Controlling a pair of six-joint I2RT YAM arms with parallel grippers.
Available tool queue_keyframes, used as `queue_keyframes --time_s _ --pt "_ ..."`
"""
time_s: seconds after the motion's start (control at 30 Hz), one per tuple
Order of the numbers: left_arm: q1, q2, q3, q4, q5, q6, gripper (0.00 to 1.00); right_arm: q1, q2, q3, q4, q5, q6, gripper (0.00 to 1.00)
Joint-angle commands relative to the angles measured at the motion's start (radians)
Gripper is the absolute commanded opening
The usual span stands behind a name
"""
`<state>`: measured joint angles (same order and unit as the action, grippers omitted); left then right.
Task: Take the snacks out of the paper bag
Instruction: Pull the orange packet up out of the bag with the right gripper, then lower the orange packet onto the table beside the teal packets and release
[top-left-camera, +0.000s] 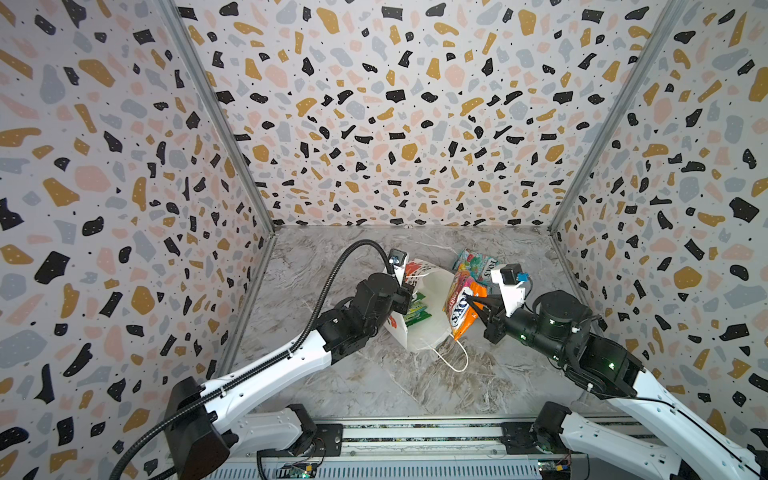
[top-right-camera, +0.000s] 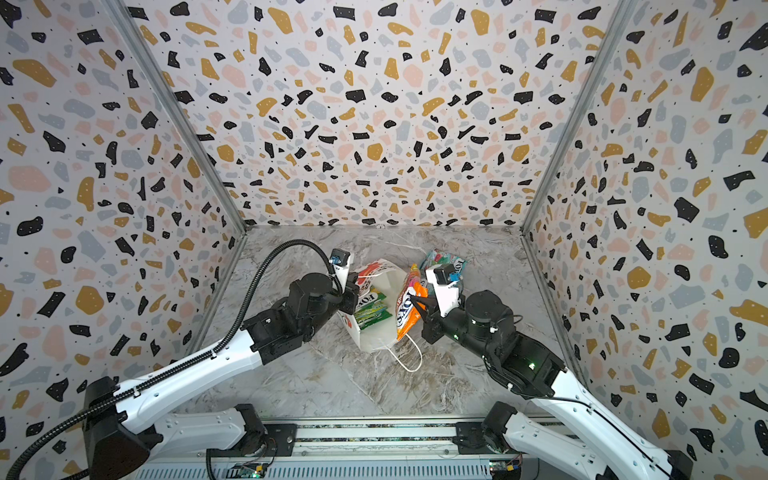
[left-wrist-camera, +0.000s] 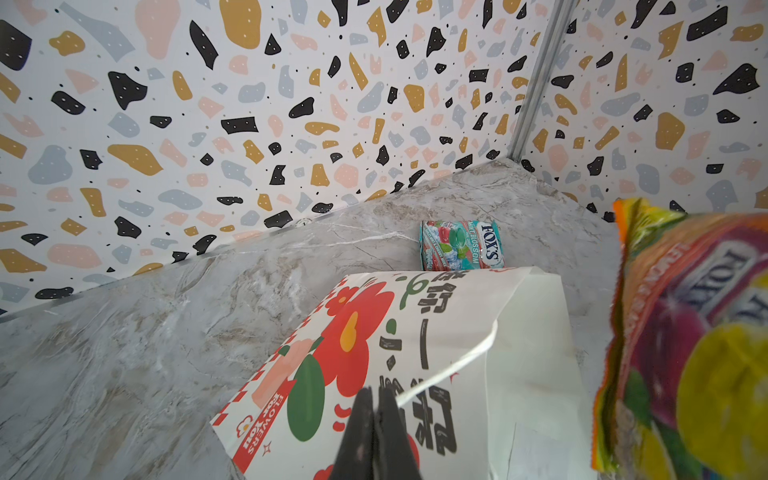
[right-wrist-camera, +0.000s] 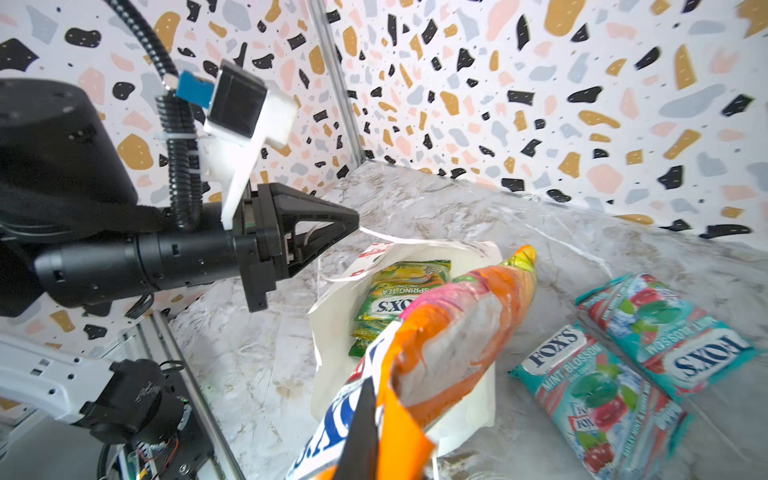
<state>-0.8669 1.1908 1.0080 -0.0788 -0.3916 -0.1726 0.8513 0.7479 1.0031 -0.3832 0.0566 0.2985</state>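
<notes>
Paper bag (top-left-camera: 432, 286) is lying open at frame centre, with the left gripper (right-wrist-camera: 355, 220) pinching its rim and the right gripper (top-left-camera: 468, 299) clenching the orange-pink pouch (top-left-camera: 457, 318) at its mouth (green pouches (top-left-camera: 417, 309) are lying inside) — teal pouches (top-left-camera: 473, 264) are resting on the table, just upper right.

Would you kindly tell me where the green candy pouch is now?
In both top views the green pouch lies inside the open paper bag near the middle, left of the raised orange pouch.

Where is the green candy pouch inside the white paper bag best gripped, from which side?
Probably pinch the flat green candy pouch by its edge nearest the mouth of the white paper bag, entering from the right arm's side: it lies inside, and the mouth faces there.
</notes>
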Motion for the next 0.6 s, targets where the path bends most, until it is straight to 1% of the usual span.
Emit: queue_keyframes --time_s 0.0,0.23,0.33,0.4,0.43,0.57 --pt "0.000 0.009 0.024 0.006 -0.025 -0.002 0.00 0.003 -0.041 0.055 -0.023 0.147 -0.013 0.00" --pt "0.000 0.008 0.023 0.005 -0.026 -0.001 0.00 0.001 -0.084 0.046 -0.110 0.401 0.012 0.00" --pt "-0.001 0.007 0.024 0.005 -0.025 -0.002 0.00 -0.015 -0.074 0.052 -0.174 0.485 0.033 0.00" --pt "-0.001 0.007 0.024 0.004 -0.022 -0.002 0.00 -0.043 -0.059 0.051 -0.205 0.487 0.042 0.00" --pt "-0.001 0.006 0.024 0.005 -0.021 -0.002 0.00 -0.067 -0.052 0.049 -0.213 0.467 0.042 0.00" --pt "-0.001 0.007 0.025 0.004 -0.018 -0.002 0.00 -0.178 -0.019 0.020 -0.217 0.337 0.036 0.00"
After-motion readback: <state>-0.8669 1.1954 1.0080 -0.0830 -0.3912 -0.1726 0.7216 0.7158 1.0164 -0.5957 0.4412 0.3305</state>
